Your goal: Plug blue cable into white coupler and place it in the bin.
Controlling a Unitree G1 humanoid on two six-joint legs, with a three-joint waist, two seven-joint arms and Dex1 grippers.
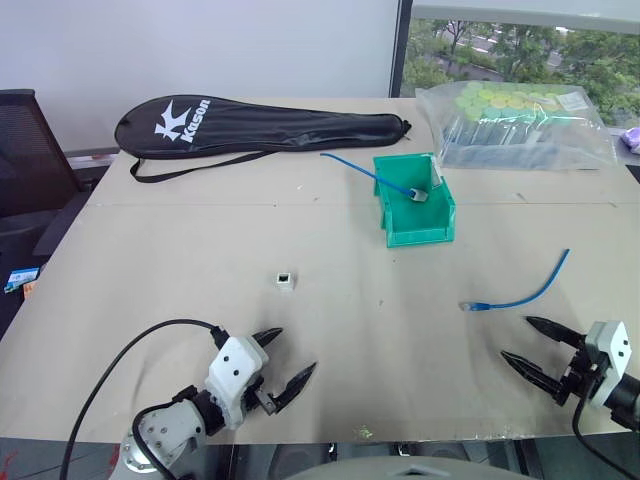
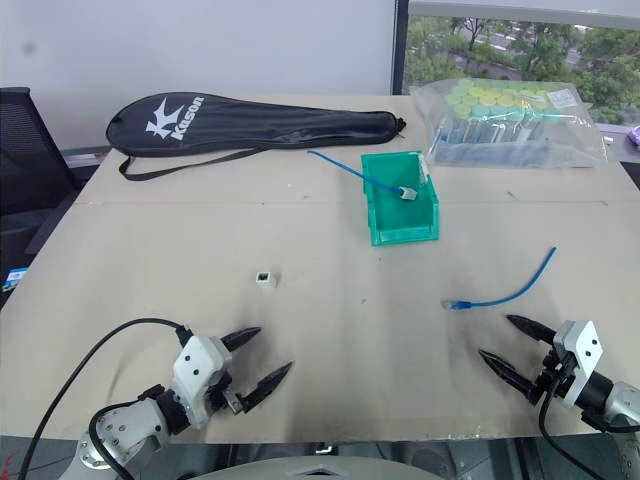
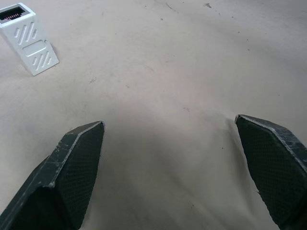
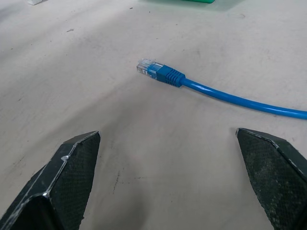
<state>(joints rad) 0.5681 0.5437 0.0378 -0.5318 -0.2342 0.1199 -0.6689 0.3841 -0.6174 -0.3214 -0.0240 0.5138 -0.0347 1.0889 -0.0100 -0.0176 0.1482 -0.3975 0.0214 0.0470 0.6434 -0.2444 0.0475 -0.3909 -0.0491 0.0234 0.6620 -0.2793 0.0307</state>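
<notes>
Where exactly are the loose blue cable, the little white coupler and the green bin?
blue cable (image 4: 163,75), right wrist view, on its plug boot.
white coupler (image 3: 29,42), left wrist view, on its side face.
bin (image 1: 420,233), left eye view, on its front wall.

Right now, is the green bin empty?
No. The bin holds another blue cable's greyish coupler end; that cable trails out over its rim.

White wrist housings, black pointed jaws, black cables.

Beige table (image 1: 200,260) with a seam across its far half. White wall (image 1: 200,45) behind, window (image 1: 520,40) at far right showing green trees, daylight. Dark chair (image 1: 25,150) at the table's left edge.
</notes>
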